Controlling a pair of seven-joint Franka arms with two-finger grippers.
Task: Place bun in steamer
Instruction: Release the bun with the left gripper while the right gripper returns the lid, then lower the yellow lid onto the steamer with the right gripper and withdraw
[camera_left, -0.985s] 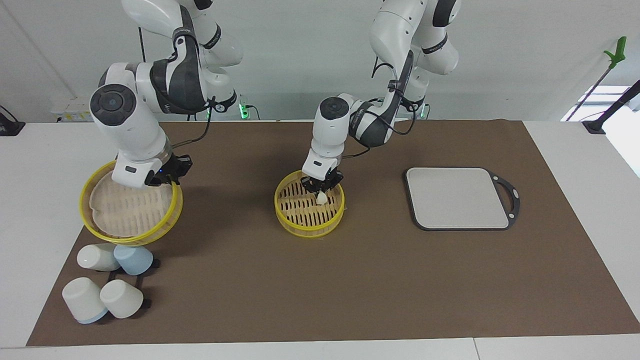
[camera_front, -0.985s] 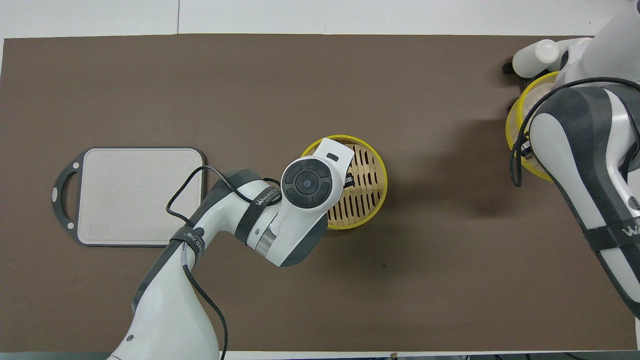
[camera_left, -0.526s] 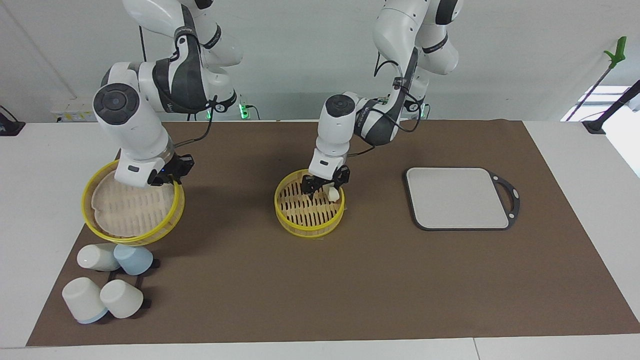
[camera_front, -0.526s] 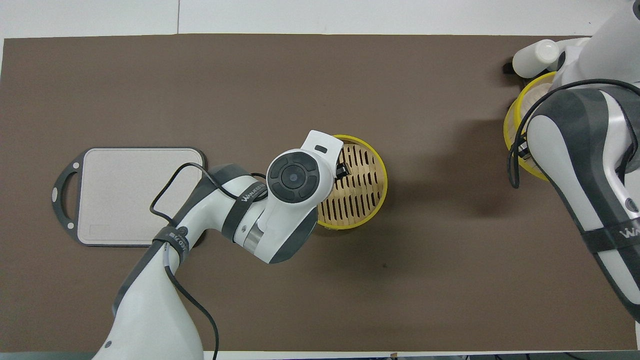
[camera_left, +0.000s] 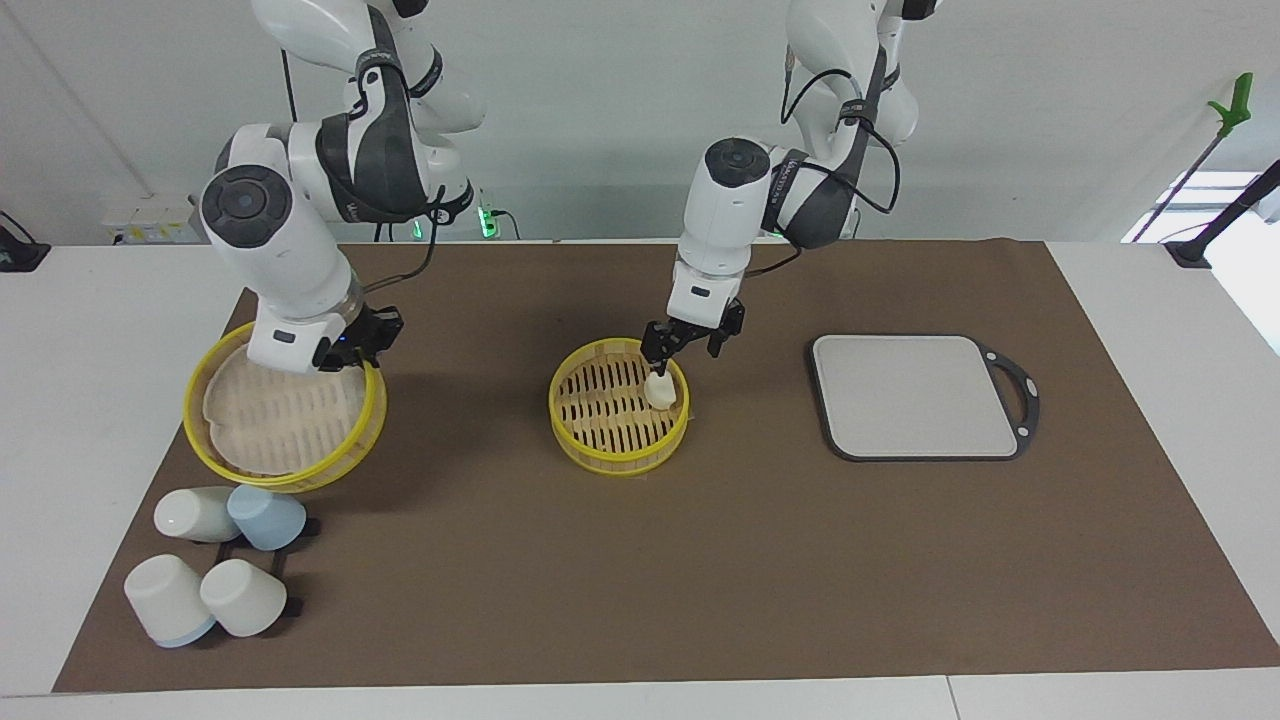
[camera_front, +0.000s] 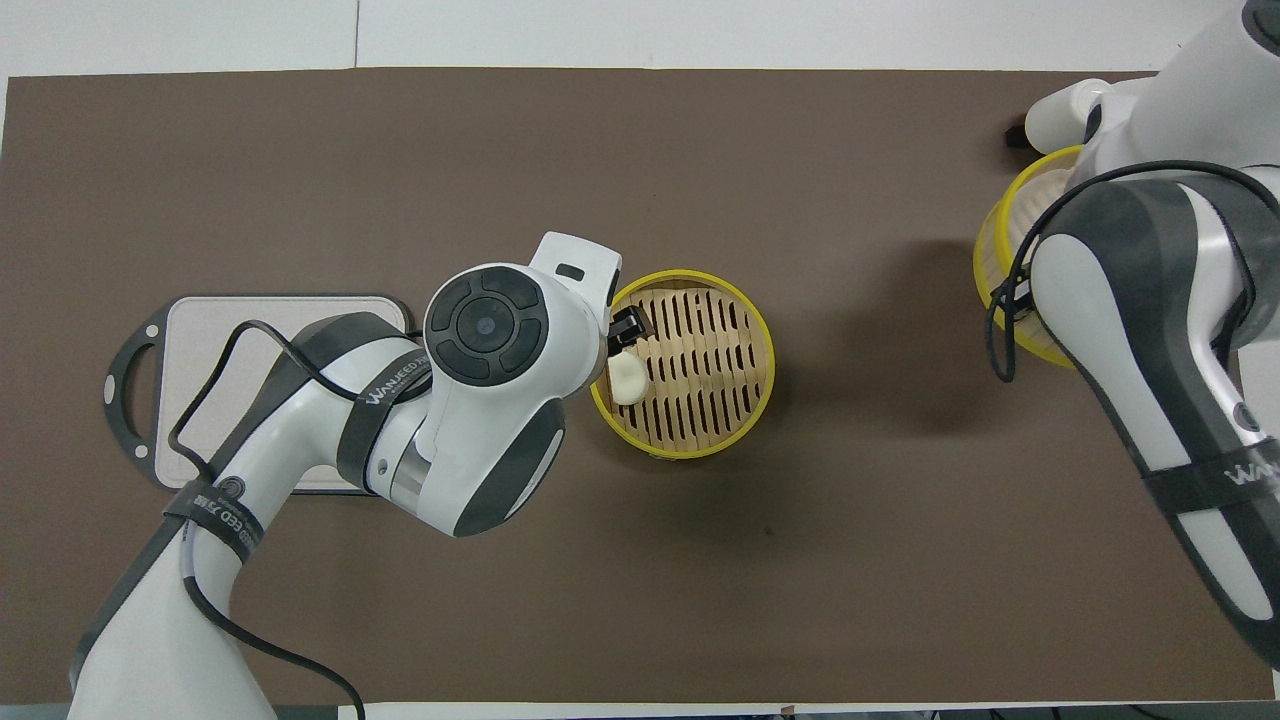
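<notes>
The bun (camera_left: 659, 391) lies loose on the slatted floor of the steamer (camera_left: 620, 461), against the rim toward the left arm's end; it also shows in the overhead view (camera_front: 628, 381), in the steamer (camera_front: 768, 358). My left gripper (camera_left: 691, 346) is open and empty, raised just above the steamer's rim and the bun. One of its fingers (camera_front: 630, 324) shows in the overhead view. My right gripper (camera_left: 352, 350) is shut on the rim of a second yellow tier (camera_left: 285, 470) with a whitish lined floor and holds it tilted above the table.
A grey cutting board (camera_left: 915, 395) lies toward the left arm's end; it also shows in the overhead view (camera_front: 195, 330). Several upturned white and blue cups (camera_left: 215, 570) lie at the right arm's end, farther from the robots than the held tier.
My left gripper opened, let the bun go in the steamer, then rose and drew back toward the cutting board. My right gripper carried the lined tier a little toward the steamer.
</notes>
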